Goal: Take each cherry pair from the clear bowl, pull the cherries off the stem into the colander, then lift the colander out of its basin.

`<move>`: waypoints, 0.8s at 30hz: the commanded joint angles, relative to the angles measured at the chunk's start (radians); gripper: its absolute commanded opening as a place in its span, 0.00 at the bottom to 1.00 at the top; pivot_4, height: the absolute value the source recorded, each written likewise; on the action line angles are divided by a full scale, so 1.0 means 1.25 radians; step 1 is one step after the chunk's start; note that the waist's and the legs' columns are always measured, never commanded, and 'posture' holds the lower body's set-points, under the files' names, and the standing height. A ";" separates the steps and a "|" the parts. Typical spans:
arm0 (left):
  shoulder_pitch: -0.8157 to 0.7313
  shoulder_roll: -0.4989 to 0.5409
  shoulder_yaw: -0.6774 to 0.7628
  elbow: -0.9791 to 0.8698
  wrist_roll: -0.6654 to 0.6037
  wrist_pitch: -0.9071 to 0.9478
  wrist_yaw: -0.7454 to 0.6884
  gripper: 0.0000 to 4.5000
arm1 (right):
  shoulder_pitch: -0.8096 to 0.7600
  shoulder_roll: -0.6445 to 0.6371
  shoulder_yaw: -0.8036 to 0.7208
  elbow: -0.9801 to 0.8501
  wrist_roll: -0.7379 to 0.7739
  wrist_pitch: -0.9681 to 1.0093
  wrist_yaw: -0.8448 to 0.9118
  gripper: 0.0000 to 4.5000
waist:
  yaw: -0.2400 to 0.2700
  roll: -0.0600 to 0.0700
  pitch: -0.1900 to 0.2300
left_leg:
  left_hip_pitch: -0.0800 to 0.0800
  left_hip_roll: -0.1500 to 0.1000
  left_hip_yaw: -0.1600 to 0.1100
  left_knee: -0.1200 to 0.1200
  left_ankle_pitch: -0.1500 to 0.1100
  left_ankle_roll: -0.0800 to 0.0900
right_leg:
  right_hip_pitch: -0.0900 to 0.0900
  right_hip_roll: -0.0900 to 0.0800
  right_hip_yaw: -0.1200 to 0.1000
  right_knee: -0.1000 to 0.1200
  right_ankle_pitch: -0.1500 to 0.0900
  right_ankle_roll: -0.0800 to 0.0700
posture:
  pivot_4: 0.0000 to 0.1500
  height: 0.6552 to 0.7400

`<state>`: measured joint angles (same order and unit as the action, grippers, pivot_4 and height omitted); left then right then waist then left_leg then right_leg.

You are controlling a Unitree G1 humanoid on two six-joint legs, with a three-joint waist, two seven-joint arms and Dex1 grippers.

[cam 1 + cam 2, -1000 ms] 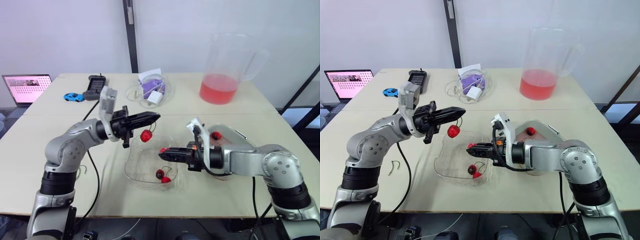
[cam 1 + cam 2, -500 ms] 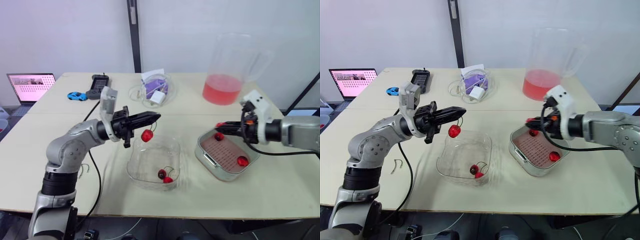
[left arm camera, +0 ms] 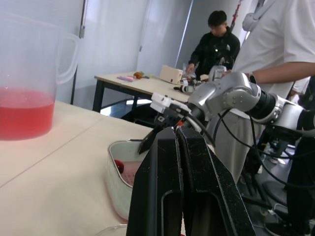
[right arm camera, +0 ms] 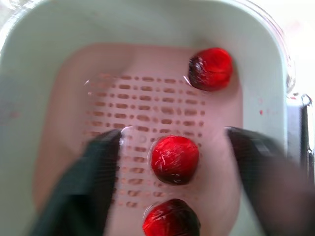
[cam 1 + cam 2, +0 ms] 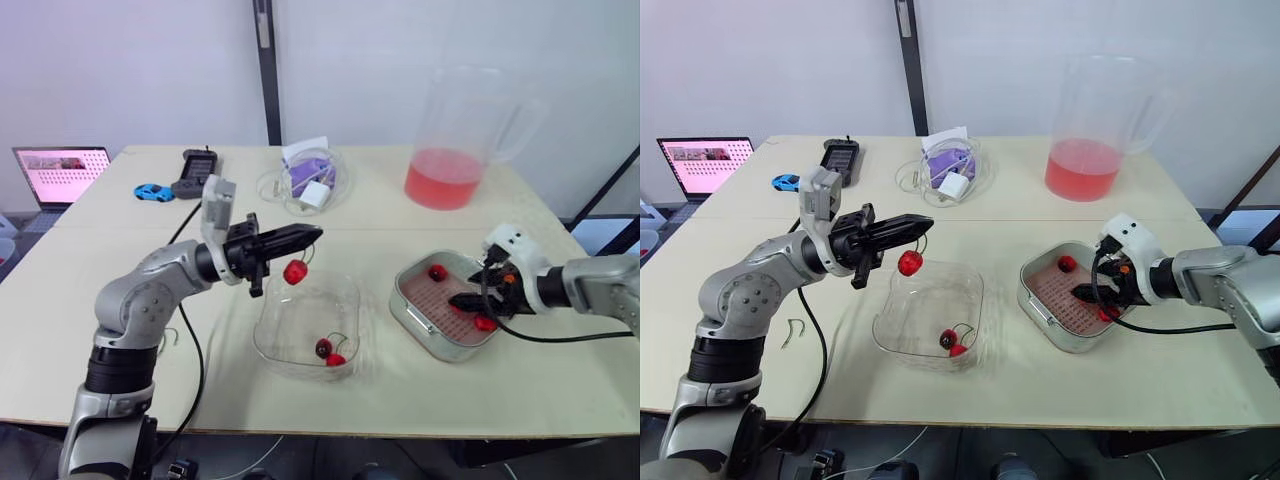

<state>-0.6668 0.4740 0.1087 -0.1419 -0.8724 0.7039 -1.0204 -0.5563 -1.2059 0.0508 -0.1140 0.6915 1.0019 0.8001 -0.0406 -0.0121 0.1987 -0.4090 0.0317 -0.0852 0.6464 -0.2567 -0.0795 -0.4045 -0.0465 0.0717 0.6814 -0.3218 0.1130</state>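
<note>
Left gripper (image 5: 312,235) is up in the air over the far-left edge of the clear bowl (image 5: 346,291), its two black fingers pressed tight together on a thin stem (image 5: 304,252), and one red cherry (image 5: 293,271) dangles from it just below the fingertips, above the bowl and clear of its rim. Down in the bowl, near the front corner, a cherry pair (image 5: 328,352) lies on the bottom, one dark fruit and one bright, joined by their stems. Over on the right, the pink colander (image 5: 436,296) sits inside its pale basin (image 5: 404,306), on the table just beside the bowl. Right gripper (image 5: 463,301) is low over the colander with its fingers (image 4: 96,167) spread wide, holding nothing: a loose cherry (image 4: 174,159) lies on the perforated floor between them, touched by neither. Another (image 4: 211,69) rests toward a corner, and a third (image 4: 170,221) sits close under the wrist. At the back of the table stands a big clear pitcher (image 5: 452,150) with red liquid in it.
</note>
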 commanded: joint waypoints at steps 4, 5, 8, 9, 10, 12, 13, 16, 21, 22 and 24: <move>-0.023 -0.003 0.009 -0.036 -0.010 -0.008 0.020 0.00 | -0.082 0.003 -0.132 -0.090 0.106 0.056 0.091 0.98 | -0.001 0.000 0.000 | 0.000 0.000 0.000 0.000 0.000 0.000 | 0.000 0.000 0.000 0.000 0.000 0.000 | 1.00 0.92; -0.025 -0.005 0.008 -0.035 -0.011 -0.008 0.023 0.00 | -0.096 0.036 -0.152 -0.113 0.156 0.080 0.086 0.98 | -0.002 0.000 0.000 | 0.000 0.000 0.000 0.000 0.000 0.000 | 0.000 0.000 0.000 0.000 0.000 0.000 | 1.00 0.92; -0.031 -0.013 0.010 -0.034 -0.017 -0.007 0.031 0.00 | -0.128 0.161 -0.192 -0.168 0.291 0.145 0.019 0.98 | -0.003 0.000 0.000 | 0.001 0.000 0.000 0.000 0.000 0.000 | 0.001 0.000 0.000 0.000 0.000 0.000 | 1.00 0.92; -0.032 -0.015 0.010 -0.034 -0.018 -0.006 0.034 0.00 | -0.136 0.209 -0.197 -0.181 0.327 0.160 -0.020 0.98 | -0.003 0.000 0.000 | 0.001 0.000 -0.001 0.000 0.000 0.000 | 0.001 0.001 0.000 0.000 0.000 0.000 | 1.00 0.92; -0.032 -0.020 0.009 -0.036 -0.019 -0.006 0.039 0.00 | -0.141 0.265 -0.199 -0.190 0.364 0.172 -0.070 0.98 | -0.001 0.000 0.000 | 0.000 0.000 -0.001 0.000 0.000 0.000 | 0.001 0.001 0.000 0.000 0.000 0.000 | 1.00 0.92; -0.032 -0.030 0.006 -0.044 -0.022 -0.005 0.050 0.00 | -0.143 0.366 -0.184 -0.216 0.410 0.179 -0.158 0.98 | -0.001 0.000 0.000 | 0.000 0.000 -0.001 0.000 0.000 0.000 | 0.001 0.000 0.000 0.001 0.000 0.000 | 1.00 0.92; -0.031 -0.035 0.005 -0.047 -0.023 -0.005 0.056 0.00 | -0.141 0.408 -0.171 -0.229 0.420 0.179 -0.195 0.98 | 0.000 0.000 0.000 | 0.000 0.000 -0.001 0.000 0.000 0.000 | 0.001 0.000 0.000 0.001 0.000 0.000 | 1.00 0.92; -0.033 -0.043 0.006 -0.051 -0.026 -0.004 0.067 0.00 | -0.142 0.518 -0.144 -0.241 0.432 0.163 -0.291 0.98 | 0.000 0.000 0.000 | 0.000 0.000 -0.001 0.000 0.000 0.000 | 0.000 0.000 0.000 0.001 0.000 0.000 | 1.00 0.92; -0.034 -0.046 0.008 -0.055 -0.030 -0.003 0.075 0.00 | -0.159 0.658 -0.107 -0.219 0.414 0.131 -0.393 0.98 | -0.003 0.000 0.000 | 0.000 0.000 -0.001 0.000 0.000 0.000 | 0.000 0.000 0.000 0.001 0.000 0.000 | 1.00 0.92; -0.033 -0.046 0.008 -0.056 -0.030 -0.004 0.076 0.00 | -0.159 0.675 -0.103 -0.216 0.413 0.128 -0.405 0.98 | -0.003 0.000 0.000 | 0.000 0.000 -0.001 0.000 0.000 0.000 | 0.000 0.000 0.000 0.001 0.000 0.000 | 1.00 0.92; -0.034 -0.046 0.008 -0.057 -0.029 -0.004 0.077 0.00 | -0.159 0.695 -0.096 -0.212 0.413 0.126 -0.421 0.98 | -0.002 0.000 0.000 | 0.000 0.000 -0.001 0.000 0.000 0.000 | 0.000 0.000 0.000 0.002 0.000 0.000 | 1.00 0.92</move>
<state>-0.6921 0.4126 0.1042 -0.1763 -0.8862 0.7082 -0.9241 -0.7366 -0.3480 -0.0636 -0.3664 1.2004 1.1788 0.2900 -0.0436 -0.0124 0.1986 -0.4090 0.0318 -0.0865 0.6468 -0.2564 -0.0801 -0.4046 -0.0465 0.0711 0.6833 -0.3217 0.1130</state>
